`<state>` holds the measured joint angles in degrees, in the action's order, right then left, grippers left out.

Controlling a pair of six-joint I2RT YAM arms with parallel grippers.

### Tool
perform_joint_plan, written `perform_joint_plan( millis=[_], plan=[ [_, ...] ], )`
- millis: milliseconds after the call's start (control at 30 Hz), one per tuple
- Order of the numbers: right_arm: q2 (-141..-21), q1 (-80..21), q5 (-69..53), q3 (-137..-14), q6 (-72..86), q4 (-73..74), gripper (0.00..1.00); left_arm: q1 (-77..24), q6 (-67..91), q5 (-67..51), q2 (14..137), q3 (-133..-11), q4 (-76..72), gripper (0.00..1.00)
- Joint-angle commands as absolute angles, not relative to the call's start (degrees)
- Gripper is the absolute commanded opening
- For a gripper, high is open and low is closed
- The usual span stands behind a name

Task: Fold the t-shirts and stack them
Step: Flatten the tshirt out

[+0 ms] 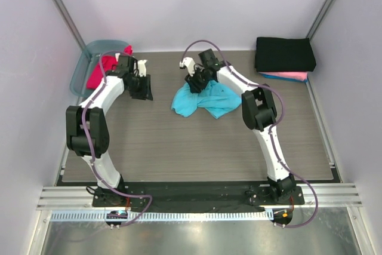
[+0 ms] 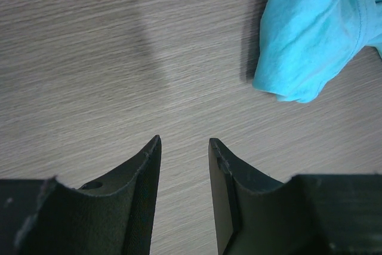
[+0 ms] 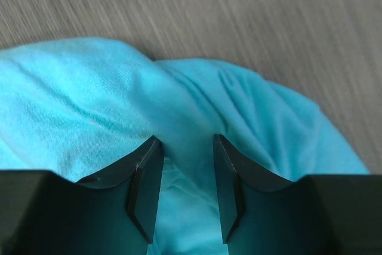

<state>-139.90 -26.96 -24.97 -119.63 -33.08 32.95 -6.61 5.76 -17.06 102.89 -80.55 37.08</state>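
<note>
My left pincer (image 2: pixel 185 141) stands about half open and holds nothing. Its wrist view shows only bare table (image 2: pixel 89 58) between the fingers. One lobe of the turquoise shirt (image 2: pixel 310 34) lies off to the upper right, apart from the tips.

My right pincer (image 3: pixel 186 138) is also partly open. Its wrist view shows both fingers set down over the turquoise cloth, which fills the gap behind them. No fold is clamped between the pads.

Only the top view shows the rest:
- The turquoise shirt lies crumpled at mid-table, under the right pincer.
- The red shirt (image 1: pixel 102 71) sits in the blue tub (image 1: pixel 79 74) at far left.
- The black shirt (image 1: pixel 285 54) lies folded at far right, on top of the pink shirt (image 1: pixel 286 76).
</note>
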Motion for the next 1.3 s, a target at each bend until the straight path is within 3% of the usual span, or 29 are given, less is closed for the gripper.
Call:
perform_joint_plan(
  millis=[0,67,233,333,767,1267],
  plan=[
    [-138.51,-26.81,-25.66,-123.57,-31.73,33.92,0.44,-6.42,5.27,-16.88,99.93,-80.51,35.60,0.39],
    [-138.60,-26.81,-25.66,-123.49,-31.73,34.36,0.44,-6.42,5.27,-16.96,100.28,-80.77,35.60,0.40],
    [-138.87,-26.63,-25.84,-122.69,-30.85,34.63,0.11,-6.42,5.71,-17.14,101.51,-82.09,35.60,0.40],
    [-138.52,-26.63,-25.58,-123.66,-30.59,34.54,0.01,-6.42,5.80,-17.31,102.22,-82.88,35.68,0.40],
    [-124.02,-26.63,-25.75,-141.13,-36.20,32.79,0.01,-6.42,4.22,-17.05,102.83,-85.25,36.47,0.39],
    [-106.88,-27.51,-15.74,-147.39,-46.66,15.47,0.01,-6.50,2.46,-19.07,105.82,-91.58,42.98,0.40]
  ],
)
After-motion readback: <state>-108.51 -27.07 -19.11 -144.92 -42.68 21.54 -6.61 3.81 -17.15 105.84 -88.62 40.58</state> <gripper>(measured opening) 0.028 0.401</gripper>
